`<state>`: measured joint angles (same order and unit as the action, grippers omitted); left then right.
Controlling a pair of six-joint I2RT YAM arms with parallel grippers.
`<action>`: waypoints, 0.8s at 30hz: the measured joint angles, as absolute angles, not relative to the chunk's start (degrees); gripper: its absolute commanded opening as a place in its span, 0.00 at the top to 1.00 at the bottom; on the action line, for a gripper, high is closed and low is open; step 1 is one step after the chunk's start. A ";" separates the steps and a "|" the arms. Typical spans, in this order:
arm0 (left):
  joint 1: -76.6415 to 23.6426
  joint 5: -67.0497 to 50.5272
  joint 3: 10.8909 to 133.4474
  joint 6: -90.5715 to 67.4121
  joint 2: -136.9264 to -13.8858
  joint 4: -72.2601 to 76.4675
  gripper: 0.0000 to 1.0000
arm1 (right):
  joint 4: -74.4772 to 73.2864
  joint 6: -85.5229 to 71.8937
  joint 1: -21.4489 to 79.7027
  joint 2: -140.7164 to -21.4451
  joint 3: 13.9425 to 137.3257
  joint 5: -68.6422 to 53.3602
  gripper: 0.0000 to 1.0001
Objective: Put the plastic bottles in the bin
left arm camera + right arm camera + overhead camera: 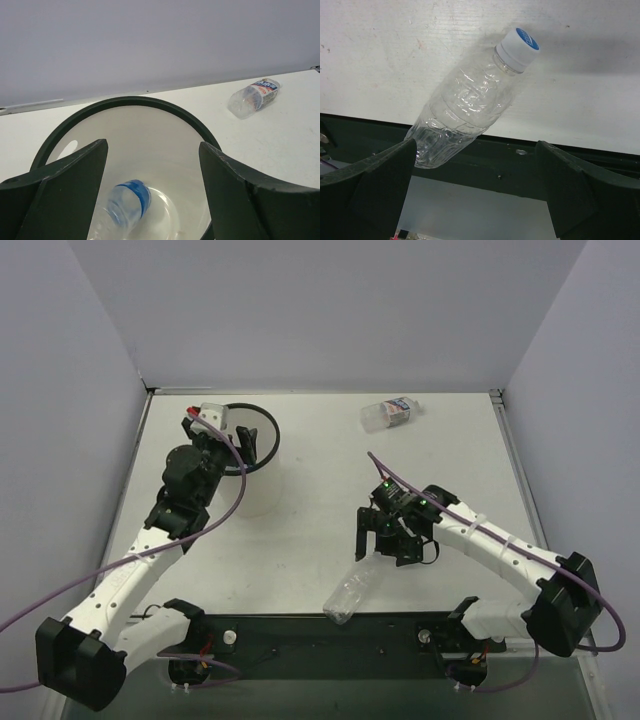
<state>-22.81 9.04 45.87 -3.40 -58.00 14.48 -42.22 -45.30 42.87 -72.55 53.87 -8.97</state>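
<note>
one unlabelled bottle [465, 115] at the near edge of the bench [395, 50] looks light, crushable, slick; i'd pinch its ribbed middle gently. my right gripper [475, 150] and left gripper [152, 145] gape empty.

Overhead camera looks down on the whole table [330, 440]; wrist cameras sit close, the left sharing the bin [275, 432] [135, 99] with it.

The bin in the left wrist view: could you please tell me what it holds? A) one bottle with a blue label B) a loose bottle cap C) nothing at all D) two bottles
A: the left wrist view shows a single clear bottle with a blue label lying at the bottom of the bin.
</note>
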 measured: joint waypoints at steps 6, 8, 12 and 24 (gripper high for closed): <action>-22.76 9.76 51.77 -5.67 -57.67 6.85 0.23 | -42.13 -46.41 43.40 -74.02 53.76 -8.99 0.02; -22.76 10.28 54.92 -7.46 -56.99 2.15 0.23 | -41.95 -47.03 43.86 -75.16 53.52 -8.99 0.02; -22.76 9.74 60.64 -10.74 -54.11 -7.40 0.16 | -41.52 -49.06 46.00 -77.89 53.06 -8.93 0.02; -22.81 2.74 59.55 -11.92 -39.48 -19.49 0.03 | -30.37 -58.35 48.14 -88.92 48.23 -10.00 0.40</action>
<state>-22.81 2.74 59.55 -11.92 -39.48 -19.49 -30.37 -58.35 48.14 -88.92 48.23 -10.00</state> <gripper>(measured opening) 0.968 0.785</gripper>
